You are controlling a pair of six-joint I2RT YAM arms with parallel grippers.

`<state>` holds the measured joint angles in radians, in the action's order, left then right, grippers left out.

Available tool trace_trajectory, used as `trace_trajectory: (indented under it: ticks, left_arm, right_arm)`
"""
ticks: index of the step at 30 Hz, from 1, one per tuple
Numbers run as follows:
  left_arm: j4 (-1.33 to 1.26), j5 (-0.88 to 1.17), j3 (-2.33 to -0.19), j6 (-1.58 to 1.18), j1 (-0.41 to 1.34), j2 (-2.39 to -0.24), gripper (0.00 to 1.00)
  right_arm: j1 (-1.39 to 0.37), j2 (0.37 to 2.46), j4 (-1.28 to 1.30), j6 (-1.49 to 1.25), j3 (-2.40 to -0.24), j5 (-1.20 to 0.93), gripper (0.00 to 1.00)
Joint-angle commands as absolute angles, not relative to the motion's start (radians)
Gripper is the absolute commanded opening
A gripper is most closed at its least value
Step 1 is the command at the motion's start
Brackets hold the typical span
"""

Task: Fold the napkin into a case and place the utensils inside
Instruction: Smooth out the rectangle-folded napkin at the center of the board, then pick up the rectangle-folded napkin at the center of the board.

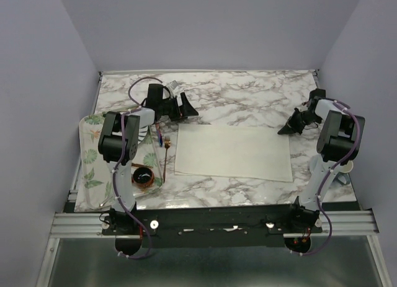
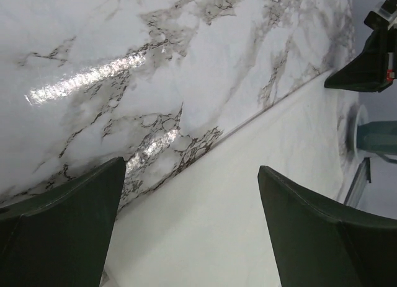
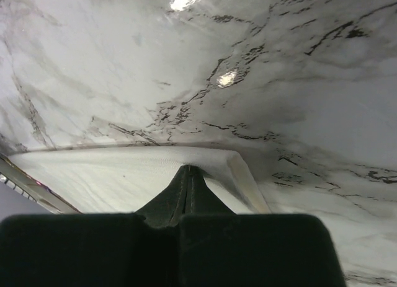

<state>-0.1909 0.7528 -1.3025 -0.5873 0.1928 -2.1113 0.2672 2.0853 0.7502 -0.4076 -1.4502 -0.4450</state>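
Right pincer (image 3: 188,170) pressed together at far right corner of napkin (image 1: 232,152), flat on bench (image 1: 248,95); left pincer (image 2: 191,166) spread over its far left edge; utensils (image 1: 165,144) lie just left of napkin.

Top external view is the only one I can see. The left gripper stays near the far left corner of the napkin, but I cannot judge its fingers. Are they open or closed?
Observer: Open. In the left wrist view the left gripper has its two fingers wide apart and holds nothing. The far edge of the napkin runs across the gap below them.
Operator: Thank you. And the right gripper, at the far right corner?
Observer: Shut. In the right wrist view the right gripper has its fingers pressed together, with the tips right at that corner of the cloth. I cannot tell whether any cloth is pinched between them.
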Motion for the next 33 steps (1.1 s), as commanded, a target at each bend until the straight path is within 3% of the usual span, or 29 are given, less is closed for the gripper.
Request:
trace_trajectory:
  ticks: [1,6,12,13,15,16,19,22,26,33]
  left_arm:
    - [0.041,0.606,-1.353,-0.361,0.201,-1.913,0.99]
    - [0.191,0.438,-1.266,-0.334,0.199,-1.728,0.99]
    - [0.353,0.31,-1.089,-0.356,0.213,-1.49,0.99]
    - [0.353,0.301,-1.056,-0.354,0.222,-1.458,0.94]
    - [0.359,0.243,-0.974,-0.35,0.271,-1.39,0.84]
    - [0.368,0.214,-0.954,-0.356,0.29,-1.365,0.7]
    - [0.379,0.155,-0.891,-0.394,0.371,-1.342,0.64]
    - [0.374,0.025,-0.874,-0.419,0.463,-1.344,0.5]
    - [0.396,-0.086,-0.925,-0.443,0.503,-1.432,0.49]
    - [0.431,-0.195,-1.006,-0.423,0.515,-1.542,0.55]
  right_arm:
    - [0.233,2.022,0.758,-0.272,-1.462,-0.587,0.07]
    - [0.115,1.867,0.756,-0.167,-1.427,-0.557,0.22]
    - [-0.018,1.692,0.744,-0.138,-1.333,-0.433,0.49]
    - [-0.021,1.68,0.747,-0.14,-1.309,-0.42,0.55]
    - [-0.023,1.666,0.775,-0.132,-1.29,-0.378,0.56]
    - [-0.025,1.661,0.784,-0.126,-1.282,-0.356,0.56]
    - [-0.023,1.626,0.801,-0.103,-1.244,-0.275,0.56]
    - [-0.021,1.602,0.81,-0.075,-1.206,-0.188,0.56]
    - [-0.014,1.606,0.842,-0.06,-1.18,-0.104,0.56]
    - [0.032,1.606,0.856,-0.06,-1.154,-0.095,0.56]
